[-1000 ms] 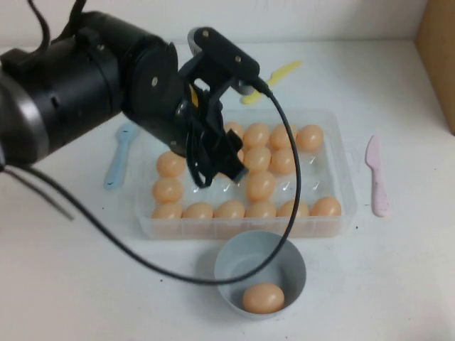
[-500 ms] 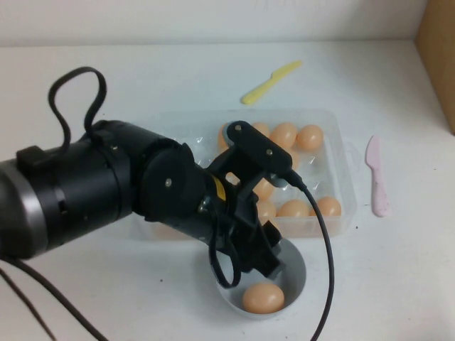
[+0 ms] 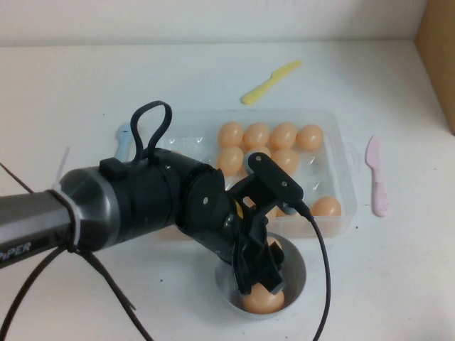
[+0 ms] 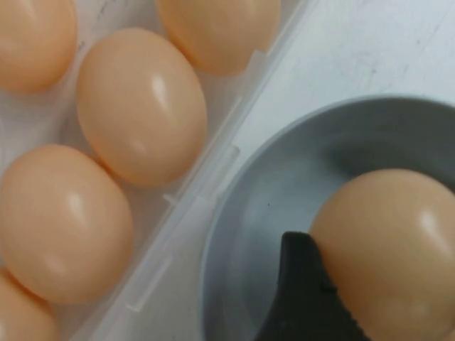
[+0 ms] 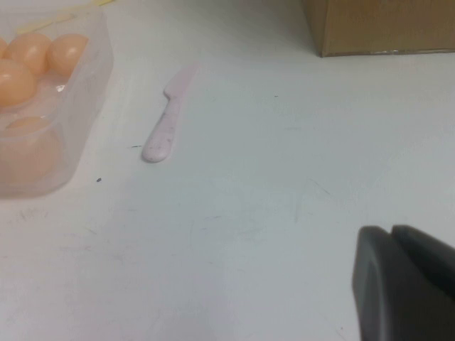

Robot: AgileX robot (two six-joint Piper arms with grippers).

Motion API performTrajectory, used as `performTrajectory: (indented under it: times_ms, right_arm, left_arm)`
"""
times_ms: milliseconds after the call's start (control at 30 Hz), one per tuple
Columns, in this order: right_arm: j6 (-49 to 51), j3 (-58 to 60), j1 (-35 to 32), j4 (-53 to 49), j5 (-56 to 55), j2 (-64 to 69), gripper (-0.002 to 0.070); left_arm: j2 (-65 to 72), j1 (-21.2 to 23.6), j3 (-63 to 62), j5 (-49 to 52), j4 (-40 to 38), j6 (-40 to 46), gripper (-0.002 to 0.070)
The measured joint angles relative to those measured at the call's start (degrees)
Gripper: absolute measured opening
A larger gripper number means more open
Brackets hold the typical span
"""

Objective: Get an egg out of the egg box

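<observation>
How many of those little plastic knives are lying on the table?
2 clearly: a yellow knife behind the egg box, a pink knife to its right. The left gripper is at the bowl; the right gripper stays aside.

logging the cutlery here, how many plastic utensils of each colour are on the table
yellow knife: 1
pink knife: 1
blue utensil, half hidden: 1
total: 3
left gripper is down in the bowl; right gripper hovers over the table

The egg (image 4: pixel 387 249) looks smooth with a soft sheen. The egg box (image 3: pixel 343 153) is clear, glossy plastic. The bowl (image 4: pixel 284 185) has a matt pale blue finish. The left tool (image 3: pixel 259 273), over the bowl, is matt black. The right tool (image 5: pixel 402 284), low above the smooth white tabletop (image 5: pixel 270 177), is matt black too.
</observation>
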Motion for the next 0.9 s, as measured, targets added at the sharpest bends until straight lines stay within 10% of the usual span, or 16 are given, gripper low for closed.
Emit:
performTrajectory:
  times_ms: [500,900]
  right_arm:
    - [0.0,0.0,0.0,0.0,0.0,0.0,-0.0017]
    - [0.0,0.0,0.0,0.0,0.0,0.0,-0.0017]
  left_arm:
    - [-7.1,0.0,0.8,-4.3,-0.1,0.0,0.0412]
    - [-35.3,0.0,27.6,-35.9,0.3,-4.5,0.0029]
